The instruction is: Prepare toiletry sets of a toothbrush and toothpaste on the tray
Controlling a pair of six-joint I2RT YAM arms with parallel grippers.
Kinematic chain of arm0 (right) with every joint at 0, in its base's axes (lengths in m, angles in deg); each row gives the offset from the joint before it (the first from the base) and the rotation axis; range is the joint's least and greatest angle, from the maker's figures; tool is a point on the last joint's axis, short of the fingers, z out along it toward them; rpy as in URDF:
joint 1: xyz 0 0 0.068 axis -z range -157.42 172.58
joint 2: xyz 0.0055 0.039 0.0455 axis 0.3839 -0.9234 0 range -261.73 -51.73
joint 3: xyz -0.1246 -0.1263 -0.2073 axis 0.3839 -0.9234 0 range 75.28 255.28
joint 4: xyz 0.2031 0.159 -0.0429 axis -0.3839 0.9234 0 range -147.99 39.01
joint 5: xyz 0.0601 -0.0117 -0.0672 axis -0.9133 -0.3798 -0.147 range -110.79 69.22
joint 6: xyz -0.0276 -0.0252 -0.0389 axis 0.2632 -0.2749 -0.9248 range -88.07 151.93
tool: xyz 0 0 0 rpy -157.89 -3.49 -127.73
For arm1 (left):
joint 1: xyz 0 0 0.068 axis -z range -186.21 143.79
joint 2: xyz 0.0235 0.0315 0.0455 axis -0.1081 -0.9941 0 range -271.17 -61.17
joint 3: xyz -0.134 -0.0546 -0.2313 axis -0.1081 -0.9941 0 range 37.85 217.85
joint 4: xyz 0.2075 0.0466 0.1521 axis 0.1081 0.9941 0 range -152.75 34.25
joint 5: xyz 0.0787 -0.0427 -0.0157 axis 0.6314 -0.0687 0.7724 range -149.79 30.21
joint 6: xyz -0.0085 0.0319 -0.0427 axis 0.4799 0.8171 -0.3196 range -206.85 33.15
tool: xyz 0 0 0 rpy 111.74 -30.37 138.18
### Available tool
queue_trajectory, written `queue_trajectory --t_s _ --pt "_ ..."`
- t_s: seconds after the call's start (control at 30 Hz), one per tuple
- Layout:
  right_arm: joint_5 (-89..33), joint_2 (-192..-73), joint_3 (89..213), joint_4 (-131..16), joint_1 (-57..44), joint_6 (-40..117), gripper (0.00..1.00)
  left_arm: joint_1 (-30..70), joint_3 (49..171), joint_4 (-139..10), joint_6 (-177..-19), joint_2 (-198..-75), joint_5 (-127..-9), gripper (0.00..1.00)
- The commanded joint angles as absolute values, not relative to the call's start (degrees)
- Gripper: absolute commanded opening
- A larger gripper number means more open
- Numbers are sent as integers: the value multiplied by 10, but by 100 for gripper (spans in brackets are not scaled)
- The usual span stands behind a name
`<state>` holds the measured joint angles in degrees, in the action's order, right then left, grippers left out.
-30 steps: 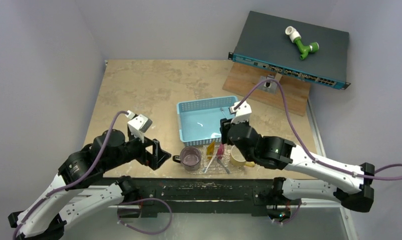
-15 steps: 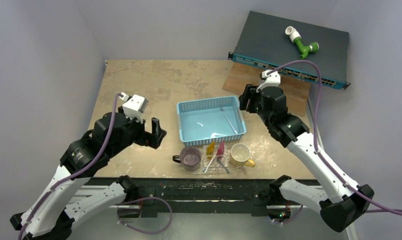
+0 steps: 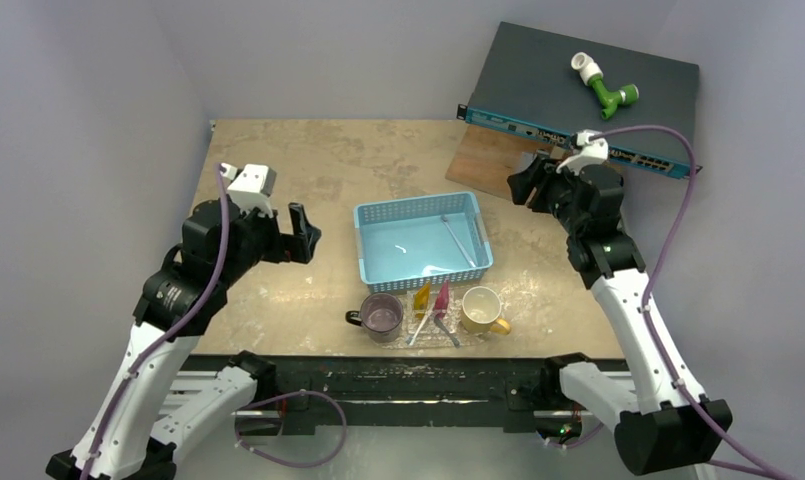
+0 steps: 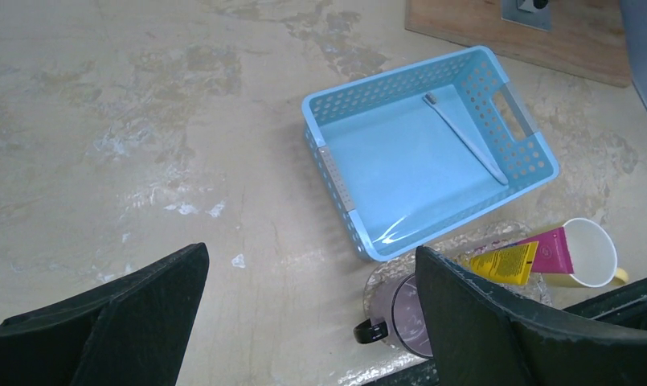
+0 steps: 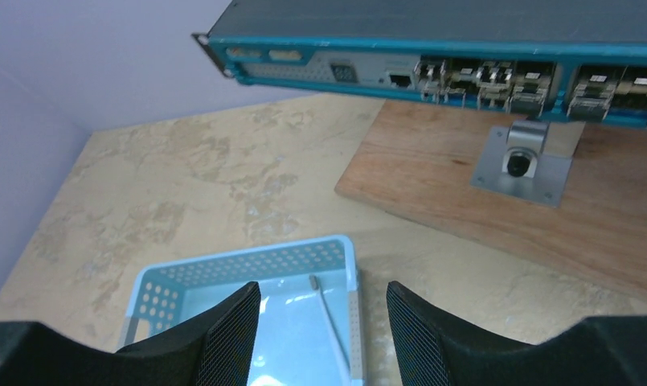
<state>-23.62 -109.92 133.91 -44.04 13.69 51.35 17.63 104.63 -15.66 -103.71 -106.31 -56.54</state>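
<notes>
The clear glittery tray (image 3: pixel 431 338) lies at the near table edge between two mugs. On it rest a yellow toothpaste (image 3: pixel 420 298) (image 4: pixel 505 261), a pink toothpaste (image 3: pixel 442 299) (image 4: pixel 551 249) and two thin toothbrushes (image 3: pixel 416 329), crossing towards the front. Another toothbrush (image 3: pixel 461 241) (image 4: pixel 466 139) (image 5: pixel 329 320) lies inside the light-blue basket (image 3: pixel 368 245) (image 4: pixel 336 173). My left gripper (image 3: pixel 303 232) (image 4: pixel 310 261) hangs open and empty, left of the basket. My right gripper (image 3: pixel 524 186) (image 5: pixel 321 296) is open and empty, raised beyond the basket's right end.
A purple mug (image 3: pixel 382 316) (image 4: pixel 400 310) stands left of the tray, a yellow mug (image 3: pixel 483 309) (image 4: pixel 591 253) right of it. A network switch (image 3: pixel 588 100) (image 5: pixel 464 32) with a green-white pipe fitting (image 3: pixel 603 85) sits on a wooden board (image 3: pixel 498 160) (image 5: pixel 529 209) at the back right.
The right arm has lifted away from the tray and swung to the back right, its jaws a little wider. The left arm has pulled back and to the left.
</notes>
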Motion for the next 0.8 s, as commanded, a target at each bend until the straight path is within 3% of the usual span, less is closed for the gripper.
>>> queue_trajectory --t_s 0.0,0.5,0.57,0.77 --pt "-270 -1024 1293 -488 138 507 61 172 1015 -213 -1026 -1018 -576 100" --pt "-241 -783 1135 -563 138 507 61 172 865 -278 -1046 -769 -586 100" --pt "-254 -767 1127 -568 138 527 97 172 850 -278 -1048 -736 -587 100" --pt "-283 -744 1121 -565 138 523 99 172 832 -256 -1054 -684 -583 100"
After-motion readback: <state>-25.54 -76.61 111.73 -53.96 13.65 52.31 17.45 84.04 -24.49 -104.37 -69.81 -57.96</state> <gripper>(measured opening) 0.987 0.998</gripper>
